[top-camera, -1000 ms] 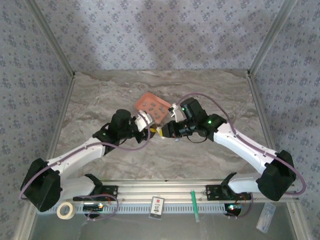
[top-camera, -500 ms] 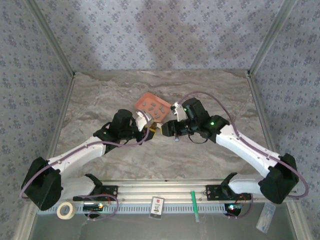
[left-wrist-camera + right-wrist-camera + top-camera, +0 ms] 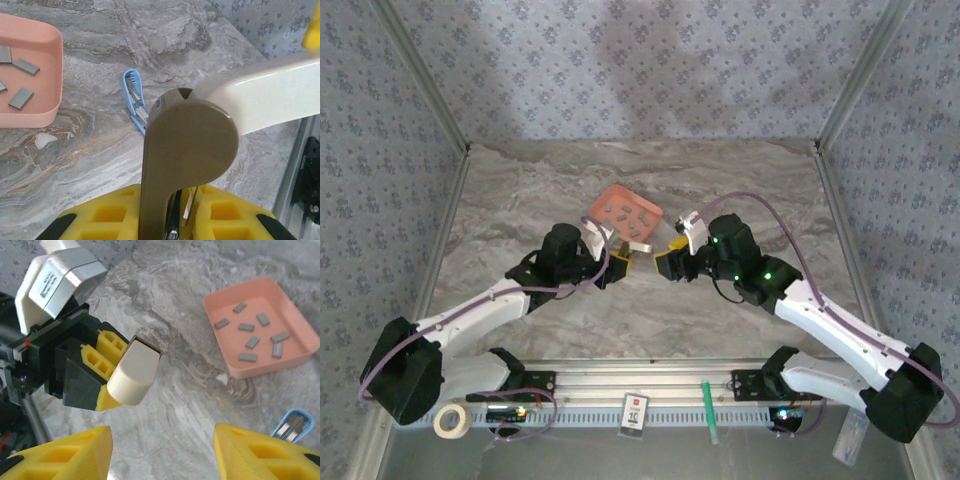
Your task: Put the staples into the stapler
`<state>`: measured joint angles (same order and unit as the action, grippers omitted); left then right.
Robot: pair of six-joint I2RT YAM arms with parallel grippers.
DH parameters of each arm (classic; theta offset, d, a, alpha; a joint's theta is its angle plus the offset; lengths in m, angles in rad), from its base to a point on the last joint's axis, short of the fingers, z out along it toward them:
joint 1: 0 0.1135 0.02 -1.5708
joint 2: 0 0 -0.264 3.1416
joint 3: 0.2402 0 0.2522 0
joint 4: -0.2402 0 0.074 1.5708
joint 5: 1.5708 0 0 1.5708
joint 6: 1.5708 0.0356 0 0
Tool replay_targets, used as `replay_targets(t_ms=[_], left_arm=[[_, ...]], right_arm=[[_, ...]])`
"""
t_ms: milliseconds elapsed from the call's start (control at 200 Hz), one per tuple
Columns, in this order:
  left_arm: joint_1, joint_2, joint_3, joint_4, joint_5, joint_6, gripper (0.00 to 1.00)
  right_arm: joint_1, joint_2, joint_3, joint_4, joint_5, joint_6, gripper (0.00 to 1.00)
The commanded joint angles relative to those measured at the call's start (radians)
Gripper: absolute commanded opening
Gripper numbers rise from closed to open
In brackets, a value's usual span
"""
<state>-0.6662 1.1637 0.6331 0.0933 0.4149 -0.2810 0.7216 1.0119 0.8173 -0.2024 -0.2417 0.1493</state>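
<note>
Top external view: the marbled grey stone-patterned table [image 3: 520,200] is enclosed by walls [image 3: 620,70] of blue-grey floral print. A flat, rounded-square salmon-orange tray [image 3: 625,197] holds the staples [image 3: 620,212], small grey metal strips. The left gripper [image 3: 620,262] and right gripper [image 3: 665,263] face each other just in front of the tray. Left wrist view: the left gripper [image 3: 189,130] holds a smooth taupe-and-white, round-ended object between ribbed yellow blocks. The blocks meet at a narrow slit, so the jaws are drawn together on the object. The light-blue plastic stapler [image 3: 134,95] lies on the table to the right of the tray [image 3: 30,112], apart from it. Its silver inner rail is exposed and its near end is hidden behind the held object. Loose staples [image 3: 25,66] lie flat in the tray. Right wrist view: the right gripper [image 3: 162,450] has its yellow blocks spread wide with nothing between them. The stapler [image 3: 294,425] lies at the lower right, rail uppermost. The tray [image 3: 272,367] lies beyond with its scattered staples [image 3: 248,342], and opposite stands the left gripper [image 3: 134,371], its held object cream with a flat tan end.
</note>
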Motion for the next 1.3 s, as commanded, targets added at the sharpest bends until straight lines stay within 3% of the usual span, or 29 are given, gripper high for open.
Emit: replay_targets(t_ms=[0, 375, 790, 1000, 1294], left_arm=[[0.008, -0.009, 0.005, 0.078, 0.062, -0.038, 0.18], [0.009, 0.026, 0.010, 0.126, 0.131, -0.078, 0.19], [0.009, 0.021, 0.011, 0.108, 0.197, -0.027, 0.19], [0.008, 0.025, 0.011, 0.132, 0.169, -0.058, 0.19], [0.008, 0.068, 0.010, 0.196, 0.007, -0.212, 0.20]], right_arm=[[0.007, -0.035, -0.025, 0.095, 0.028, -0.155, 0.57], [0.035, 0.046, -0.027, 0.246, -0.019, -0.265, 0.57], [-0.045, 0.152, 0.014, 0.411, -0.030, -0.085, 0.50], [-0.064, 0.154, 0.027, 0.398, -0.023, 0.008, 0.50], [-0.037, 0.058, -0.014, 0.266, 0.007, 0.163, 0.58]])
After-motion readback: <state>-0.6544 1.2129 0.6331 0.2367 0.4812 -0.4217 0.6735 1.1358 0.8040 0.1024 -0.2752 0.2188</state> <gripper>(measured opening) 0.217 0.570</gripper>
